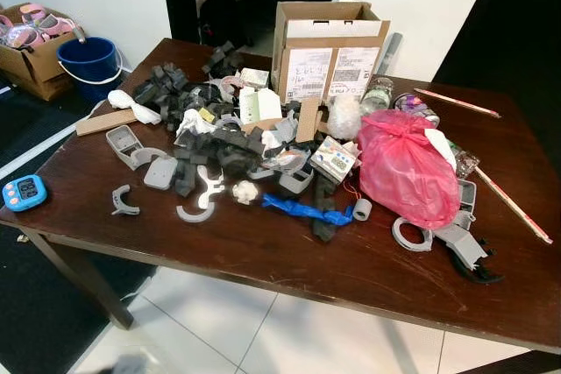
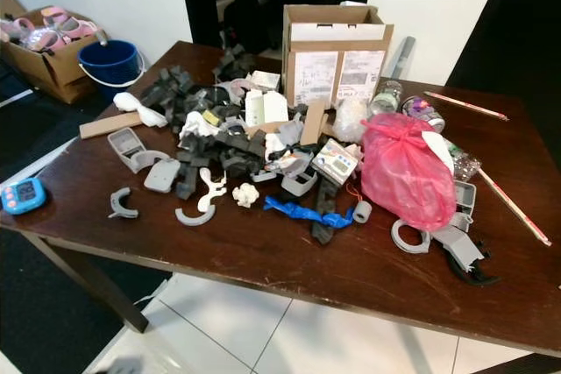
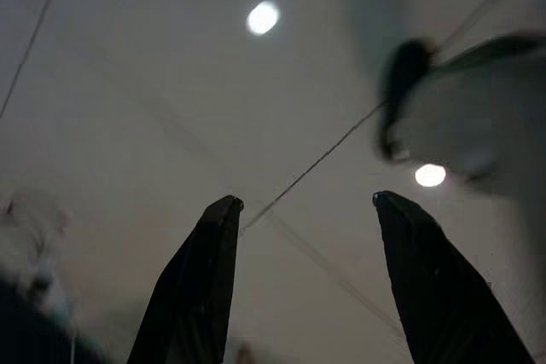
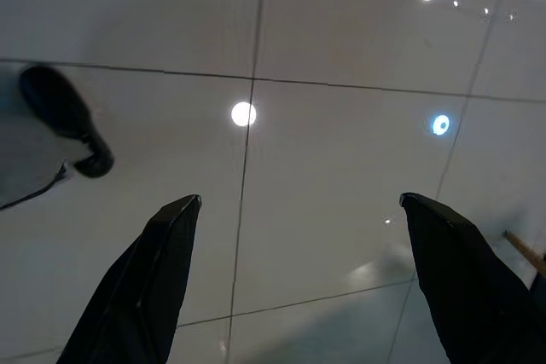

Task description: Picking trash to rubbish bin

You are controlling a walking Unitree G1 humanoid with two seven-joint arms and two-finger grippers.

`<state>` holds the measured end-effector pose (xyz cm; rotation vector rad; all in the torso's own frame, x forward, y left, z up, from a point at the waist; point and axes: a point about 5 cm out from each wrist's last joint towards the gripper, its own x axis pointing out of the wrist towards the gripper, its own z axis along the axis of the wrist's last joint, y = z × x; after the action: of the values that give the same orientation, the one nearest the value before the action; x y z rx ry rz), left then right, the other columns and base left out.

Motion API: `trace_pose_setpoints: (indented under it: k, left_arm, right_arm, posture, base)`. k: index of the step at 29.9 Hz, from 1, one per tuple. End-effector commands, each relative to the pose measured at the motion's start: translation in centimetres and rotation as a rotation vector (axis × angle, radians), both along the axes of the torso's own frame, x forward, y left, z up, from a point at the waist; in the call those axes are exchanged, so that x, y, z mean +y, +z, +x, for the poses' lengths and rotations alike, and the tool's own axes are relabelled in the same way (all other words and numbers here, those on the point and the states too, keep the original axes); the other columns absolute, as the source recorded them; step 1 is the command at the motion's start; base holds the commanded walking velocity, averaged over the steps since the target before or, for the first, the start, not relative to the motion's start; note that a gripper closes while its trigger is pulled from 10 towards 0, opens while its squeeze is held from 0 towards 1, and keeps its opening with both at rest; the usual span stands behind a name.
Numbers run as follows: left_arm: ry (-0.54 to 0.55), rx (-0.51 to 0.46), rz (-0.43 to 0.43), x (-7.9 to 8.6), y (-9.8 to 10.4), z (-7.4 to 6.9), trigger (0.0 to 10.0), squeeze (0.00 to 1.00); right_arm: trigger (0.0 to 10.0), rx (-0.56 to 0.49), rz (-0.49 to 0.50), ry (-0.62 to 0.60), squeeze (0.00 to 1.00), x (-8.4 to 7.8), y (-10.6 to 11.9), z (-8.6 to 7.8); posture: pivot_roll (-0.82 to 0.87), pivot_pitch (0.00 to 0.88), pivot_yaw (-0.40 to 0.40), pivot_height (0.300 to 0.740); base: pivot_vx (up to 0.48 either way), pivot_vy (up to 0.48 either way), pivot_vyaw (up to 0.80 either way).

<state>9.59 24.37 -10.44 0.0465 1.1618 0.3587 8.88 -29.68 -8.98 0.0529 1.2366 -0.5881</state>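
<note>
Facing a dark table (image 1: pixel 289 256) heaped with grey scraps (image 1: pixel 210 142) — pink trash bag (image 1: pixel 405 166) sitting right, blue bucket (image 1: pixel 90 65) standing far left. Hanging over pale floor tiles (image 4: pixel 341 168) — left gripper (image 3: pixel 303 204) and right gripper (image 4: pixel 299 202) both spread wide, pinching nothing.

- The table (image 1: pixel 289 260) carried the trash pile (image 1: pixel 237 142) at centre.
- A tied bag (image 1: pixel 405 168) lay at the pile's 3 o'clock.
- The cardboard box (image 1: pixel 326 45) stood at 12 o'clock.
- A timer (image 1: pixel 23 192) lay at 9 o'clock.
- A bucket (image 1: pixel 89 66) stood on the floor at 10 o'clock.

I can't read the labels on the cardboard box (image 1: pixel 326 48); the carton of pink items (image 1: pixel 31 41) is cut off at the frame's edge.
</note>
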Motion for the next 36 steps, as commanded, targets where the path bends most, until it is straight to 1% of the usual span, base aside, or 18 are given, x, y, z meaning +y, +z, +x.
trace_pose_setpoints:
  k: [1,5,7,9,10,12,14,17,19,21,25,27,28,29,32,33,34,36]
  left_arm:
    - [0.057,0.019,0.048,1.4,0.2,-0.9,10.0,0.0]
    - [0.24,-0.033,0.206,5.9,1.7,-2.2,10.0,0.0]
    - [0.295,-0.067,0.245,7.1,2.3,-2.2,10.0,0.0]
    - [0.418,-0.165,0.347,10.1,4.1,-1.9,10.0,0.0]
    - [0.418,-0.165,0.347,10.1,4.1,-1.9,10.0,0.0]
    - [0.499,-0.295,0.449,13.1,6.5,-0.9,10.0,0.0]
    - [0.499,-0.295,0.449,13.1,6.5,-0.9,10.0,0.0]
    - [0.504,-0.531,0.567,16.2,10.9,2.4,10.0,0.0]
    - [0.447,-0.666,0.614,17.1,13.5,5.0,10.0,0.0]
    - [0.447,-0.666,0.614,17.1,13.5,5.0,10.0,0.0]
    - [0.247,-1.031,0.63,16.8,20.4,11.4,10.0,0.0]
    - [0.198,-1.097,0.622,16.4,21.7,12.3,10.0,0.0]
    - [0.131,-1.188,0.59,15.5,23.4,13.7,10.0,0.0]
    - [0.131,-1.188,0.59,15.5,23.4,13.7,10.0,0.0]
    - [-0.094,-1.377,0.482,12.5,27.9,17.1,10.0,0.0]
    - [-0.094,-1.377,0.482,12.5,27.9,17.1,10.0,0.0]
    - [-0.181,-1.448,0.406,10.8,29.9,18.6,10.0,0.0]
    - [-0.207,-1.475,0.371,10.2,30.5,19.1,10.0,0.0]
  right_arm:
    - [10.0,0.001,-0.001,0.019,0.0,0.1,0.0,0.1]
    - [10.0,-0.018,0.011,0.092,0.0,0.9,0.1,1.8]
    - [10.0,-0.02,0.012,0.108,0.0,1.0,0.1,2.1]
    - [10.0,-0.022,0.017,0.149,0.0,1.4,0.2,2.7]
    - [10.0,-0.022,0.017,0.149,0.0,1.4,0.2,2.7]
    - [10.0,-0.023,0.026,0.19,0.0,1.9,0.2,3.3]
    - [10.0,-0.023,0.026,0.19,0.0,1.9,0.2,3.3]
    - [10.0,-0.021,0.046,0.241,0.0,2.9,0.0,3.9]
    - [10.0,-0.02,0.054,0.249,0.0,3.2,0.0,4.1]
    - [10.0,-0.02,0.054,0.249,0.0,3.2,0.0,4.1]
    - [10.0,-0.02,0.06,0.247,0.0,3.5,-0.1,4.1]
    - [10.0,-0.019,0.06,0.247,0.0,3.5,-0.2,4.1]
    - [10.0,-0.017,0.061,0.247,0.0,3.5,-0.2,4.0]
    - [10.0,-0.017,0.061,0.247,0.0,3.5,-0.2,4.0]
    - [10.0,-0.009,0.059,0.245,0.0,3.5,-0.3,3.6]
    - [10.0,-0.009,0.059,0.245,0.0,3.5,-0.3,3.6]
    - [10.0,-0.005,0.059,0.241,0.0,3.5,-0.3,3.5]
    - [10.0,-0.004,0.059,0.24,0.0,3.4,-0.3,3.4]
  posture:
    - [0.09,0.105,-0.07,0.74]
    - [0.12,0.108,-0.084,0.74]
    - [0.13,0.108,-0.088,0.74]
    - [0.15,0.109,-0.094,0.74]
    - [0.15,0.109,-0.094,0.74]
    - [0.16,0.113,-0.099,0.74]
    - [0.16,0.113,-0.099,0.74]
    - [0.18,0.115,-0.099,0.74]
    - [0.18,0.114,-0.094,0.74]
    - [0.18,0.114,-0.094,0.74]
    - [0.17,0.11,-0.088,0.74]
    - [0.17,0.11,-0.088,0.74]
    - [0.17,0.107,-0.084,0.74]
    - [0.17,0.107,-0.084,0.74]
    - [0.17,0.107,-0.084,0.74]
    - [0.17,0.107,-0.084,0.74]
    - [0.16,0.1,-0.078,0.74]
    - [0.16,0.1,-0.078,0.74]
  base:
    - [0.0,0.0,0.0]
    - [0.0,0.0,0.0]
    - [0.0,0.0,0.0]
    - [0.0,0.0,0.0]
    - [0.0,0.0,0.0]
    - [0.0,0.0,0.0]
    - [0.0,0.0,0.0]
    - [0.0,0.0,0.0]
    - [0.0,0.0,0.0]
    - [0.0,0.0,0.0]
    - [0.0,0.0,0.0]
    - [0.0,0.0,0.0]
    - [0.0,0.0,0.0]
    - [0.0,0.0,0.0]
    - [0.0,0.0,0.0]
    - [0.0,0.0,0.0]
    - [0.0,0.0,0.0]
    - [0.0,0.0,0.0]
